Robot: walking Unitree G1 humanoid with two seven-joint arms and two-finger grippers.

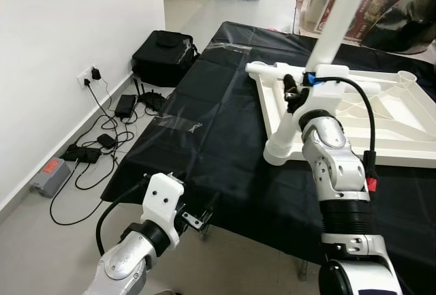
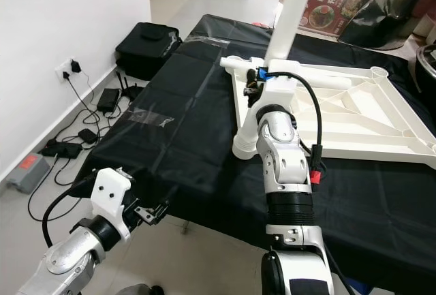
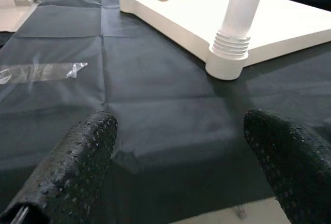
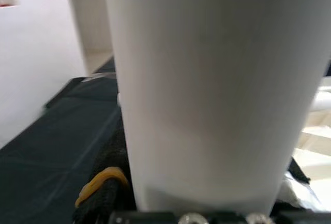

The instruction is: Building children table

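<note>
A: Why is the white children's tabletop (image 1: 381, 114) lying upside down on the black-covered table (image 1: 204, 138)?

B: So the corner sockets face up. The right end effector (image 1: 294, 90) is closed around the white table leg (image 1: 338, 19), which stands nearly upright over the near-left corner socket, probably to be screwed in or seated there.

A: And that near-left corner?

B: Its socket (image 1: 281, 150) stands out at that corner. The left wrist view shows a white post with a threaded collar (image 3: 231, 43) standing in a corner socket; that is the same corner.

A: What's the left arm doing?

B: The left end effector (image 2: 146, 212) hovers at the near-left table edge, fingers (image 3: 77, 167) spread wide and holding nothing.

A: Room to move?

B: Open black cloth lies to the left of the tabletop. Past the table's left edge are a bag (image 1: 163, 53) and cables (image 1: 88, 152) on the floor, so I'd keep work inboard.
</note>
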